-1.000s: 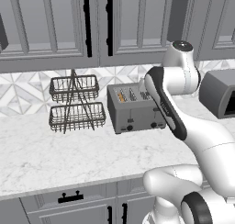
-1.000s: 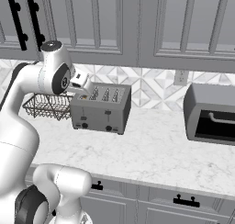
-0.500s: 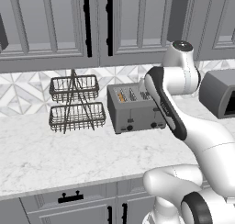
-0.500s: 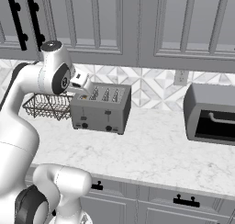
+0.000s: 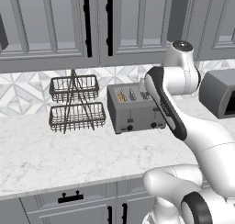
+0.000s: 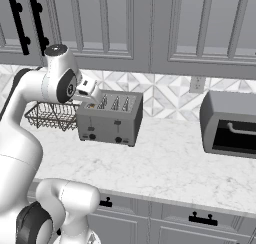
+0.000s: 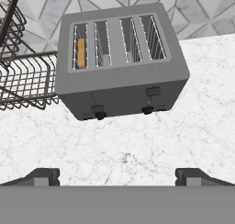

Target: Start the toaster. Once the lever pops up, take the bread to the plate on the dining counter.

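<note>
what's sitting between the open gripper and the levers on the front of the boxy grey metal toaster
Nothing visible. In the hand view the open gripper looks down on the boxy grey metal toaster, with bare marble counter between. The wire basket rack stands off to the toaster's side.

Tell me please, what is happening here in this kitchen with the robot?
A white robot arm hangs over the wall counter, its open gripper empty and looking down on a grey four-slot toaster. A slice of bread sits in the slot at the end nearest the two-tier wire basket. The gripper touches nothing, but the toaster seems already started. To the toaster's other side stands a dark grey oven box.
</note>
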